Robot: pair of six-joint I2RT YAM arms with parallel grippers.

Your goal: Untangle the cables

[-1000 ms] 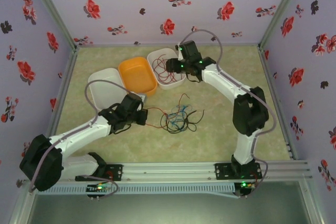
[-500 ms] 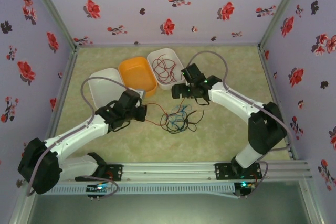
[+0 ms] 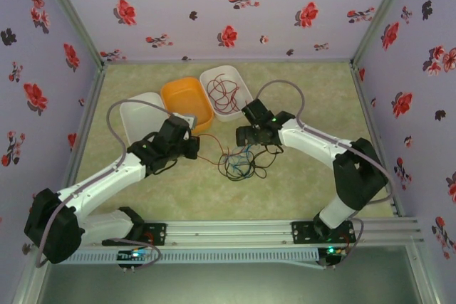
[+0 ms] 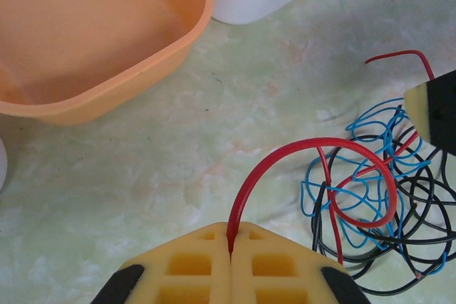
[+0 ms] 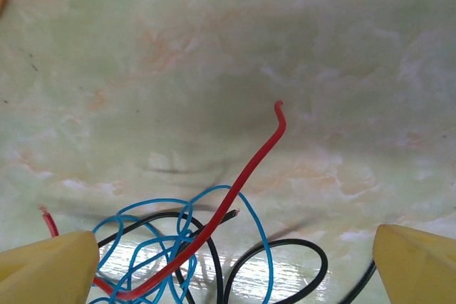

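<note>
left gripper (image 4: pixel 230 238) pinching 1 red cable (image 4: pixel 319 140), right gripper (image 5: pixel 235 261) wide over cables (image 3: pixel 241 163)

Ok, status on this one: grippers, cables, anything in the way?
Left gripper shut on a red cable. Right gripper open over the tangle. Orange bin close by, not blocking.

Glossy plastic-coated cables (image 4: pixel 377 211), smooth orange plastic tub (image 4: pixel 92 26), smooth marbled table (image 5: pixel 214 48)

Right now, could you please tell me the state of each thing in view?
Left gripper: jaws shut on red cable.
Right gripper: jaws open over the cable bundle.
Cable bundle: tangled, on the table.
Orange tub: empty.
Far white tub: holds red cables.
Near white tub: looks empty.
</note>
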